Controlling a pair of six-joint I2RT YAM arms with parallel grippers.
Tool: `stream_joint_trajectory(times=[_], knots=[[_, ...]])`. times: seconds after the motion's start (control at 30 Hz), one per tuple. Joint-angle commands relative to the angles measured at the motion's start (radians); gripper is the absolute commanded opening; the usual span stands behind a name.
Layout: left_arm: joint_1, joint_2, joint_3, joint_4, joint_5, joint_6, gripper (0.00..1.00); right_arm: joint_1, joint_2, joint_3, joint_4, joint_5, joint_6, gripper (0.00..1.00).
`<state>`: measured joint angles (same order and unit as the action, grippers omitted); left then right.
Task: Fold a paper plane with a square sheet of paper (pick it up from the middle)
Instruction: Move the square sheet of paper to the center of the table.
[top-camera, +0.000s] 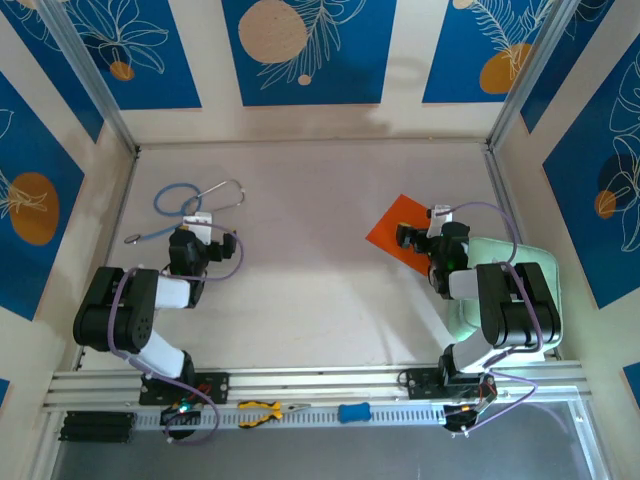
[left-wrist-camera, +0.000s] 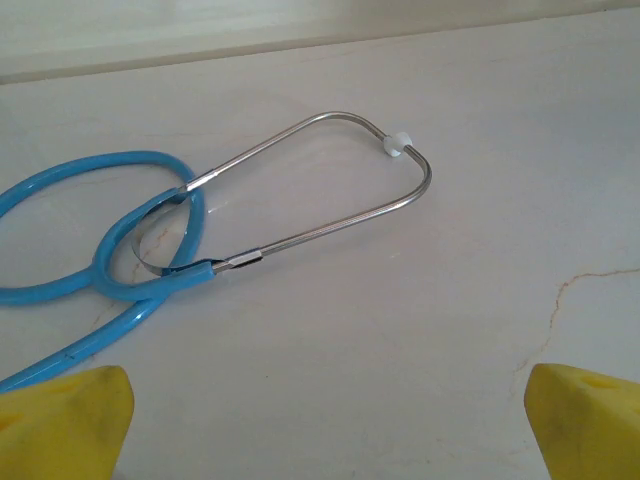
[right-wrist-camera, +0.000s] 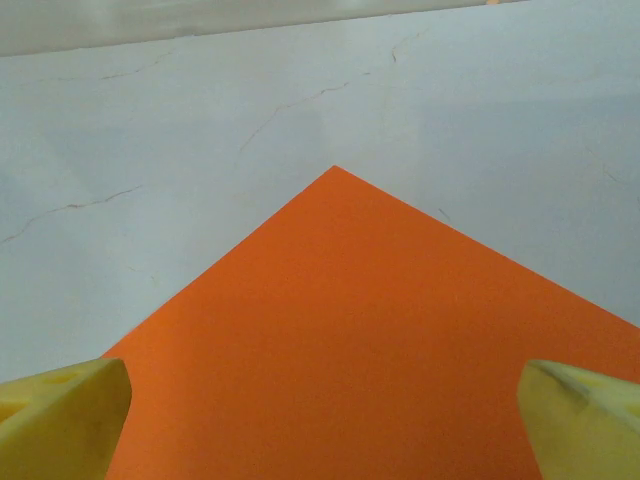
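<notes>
square sheet of paper (right-wrist-camera: 350, 340): orange, flat under right gripper (right-wrist-camera: 322, 418), corner pointing ahead.
stethoscope (left-wrist-camera: 150, 230): ahead of left gripper (left-wrist-camera: 325, 420).
right gripper: jaws spread wide, empty; best lowered squarely over the sheet's middle.
left gripper: spread wide, empty.

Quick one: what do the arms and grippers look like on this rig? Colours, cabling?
The left arm and right arm are built alike: chunky black links with white segments, and a thin purple cable looping along each. The left gripper and right gripper have yellow, wedge-shaped fingers with a slightly pitted surface.
</notes>
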<state>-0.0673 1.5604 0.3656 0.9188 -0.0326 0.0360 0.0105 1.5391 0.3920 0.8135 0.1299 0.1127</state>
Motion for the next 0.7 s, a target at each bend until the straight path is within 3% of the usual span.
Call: stream_joint_trajectory(times=[0.0,0.67], knots=[[0.009,0.003,0.017,0.003,0.025,0.015,1.0,-0.004,-0.015,0.021,-0.002,-0.012,-0.008,0.99],[0.009,0.004,0.017,0.001,0.026,0.013,1.0,-0.013,-0.016,0.026,-0.008,-0.03,-0.005,0.99]])
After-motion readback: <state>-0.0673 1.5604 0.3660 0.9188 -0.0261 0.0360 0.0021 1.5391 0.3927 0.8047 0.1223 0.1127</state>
